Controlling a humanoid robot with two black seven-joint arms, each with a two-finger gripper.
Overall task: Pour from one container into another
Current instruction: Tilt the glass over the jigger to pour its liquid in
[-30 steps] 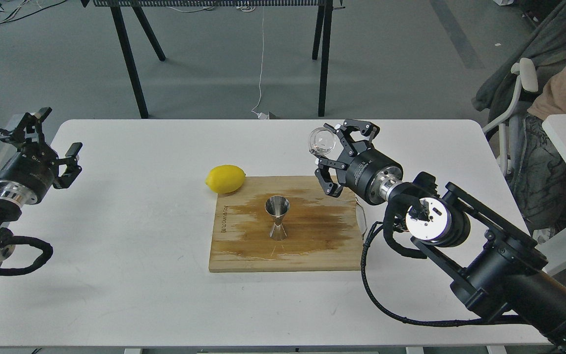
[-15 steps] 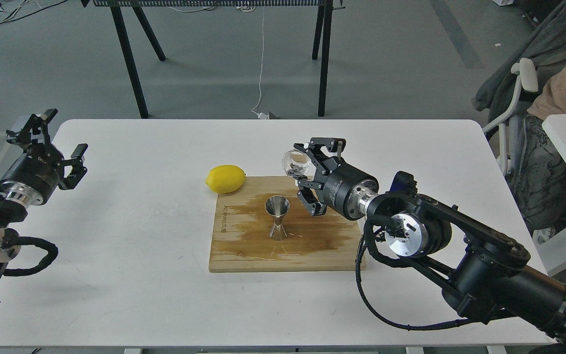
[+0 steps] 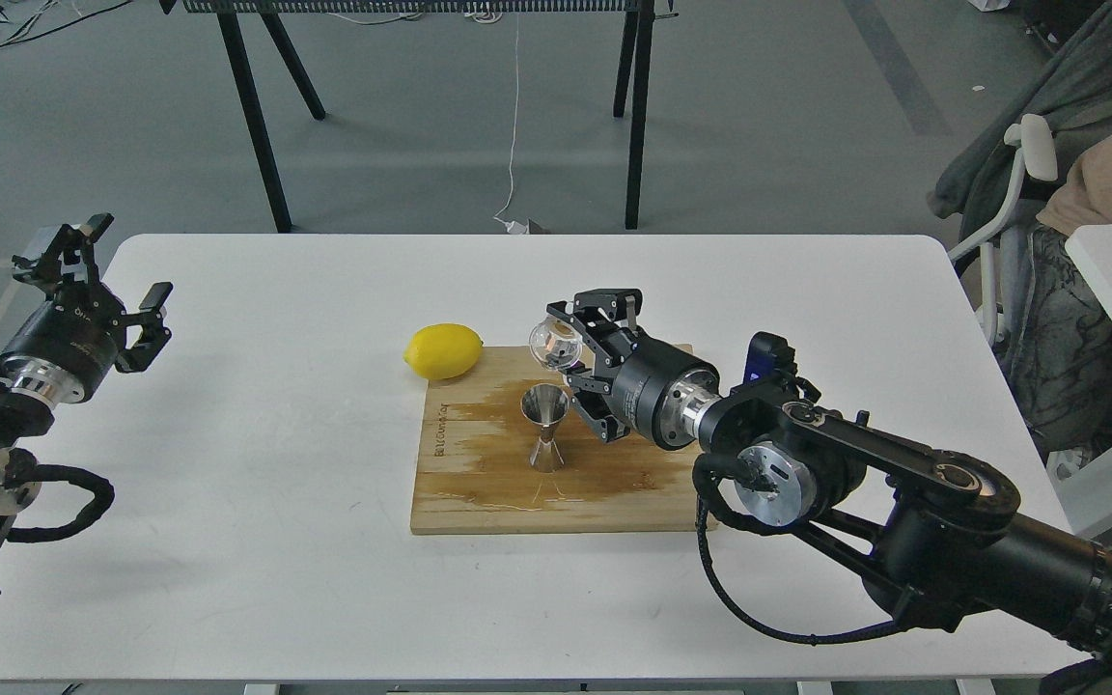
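The small clear glass cup [image 3: 555,345] hangs tipped on its side, mouth facing left, just above and slightly right of the steel jigger's mouth. My right gripper [image 3: 577,355] is shut on the cup. The hourglass-shaped jigger [image 3: 545,427] stands upright near the middle of the wet-stained wooden cutting board [image 3: 479,492]. My left gripper [image 3: 93,290] hovers open over the table's far left edge, holding nothing. Whether any liquid is in the cup cannot be told.
A yellow lemon [image 3: 443,350] lies on the board's back left corner. Black trestle legs [image 3: 257,125] stand behind the table. A chair with clothing [image 3: 1029,193] is at the right.
My right arm has carried the cup leftward and down, from behind the board's right side to just above the jigger. The left gripper has barely moved.
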